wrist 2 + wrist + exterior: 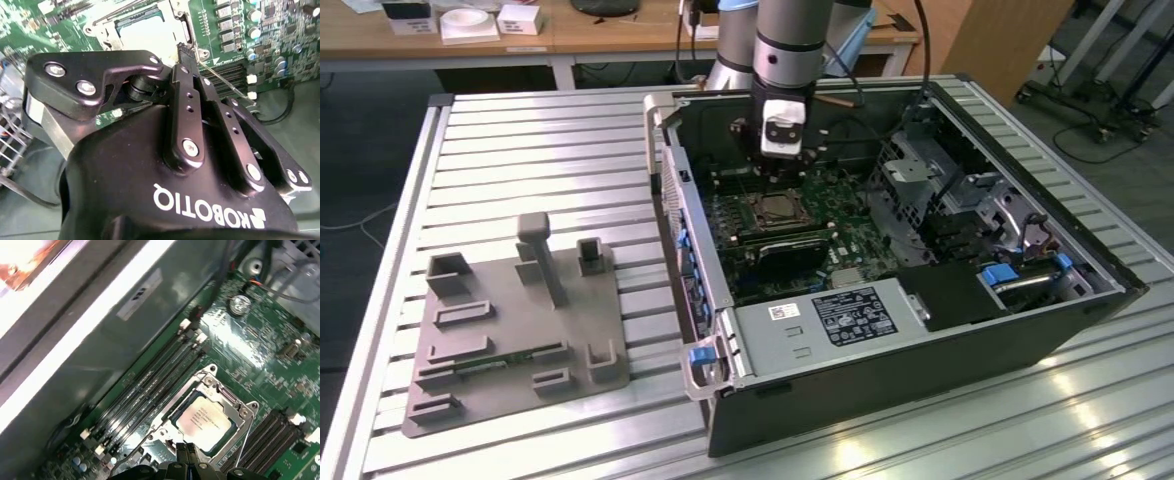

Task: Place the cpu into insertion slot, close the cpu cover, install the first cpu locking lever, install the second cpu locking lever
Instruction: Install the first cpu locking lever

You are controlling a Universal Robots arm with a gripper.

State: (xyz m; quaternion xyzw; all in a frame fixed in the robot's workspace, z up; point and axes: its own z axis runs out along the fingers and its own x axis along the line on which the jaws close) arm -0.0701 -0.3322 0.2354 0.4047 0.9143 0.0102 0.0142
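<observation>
One overview, two close-ups
Exterior view looks down on the computer case [881, 400]; both wrist views, nearer, share the cpu [205, 419] [142, 35].

The small, flat, square cpu [205, 421] with its pale silver metal top sits level in the square silvery-rimmed insertion slot [176, 409], the thin metal window-frame cpu cover [227, 395] lying flat around it.

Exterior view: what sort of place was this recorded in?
Probably a robotics lab or workshop: an open computer case sits on a slatted metal table beside a grey fixture plate, with a wooden desk carrying boxes and cables behind.
</observation>
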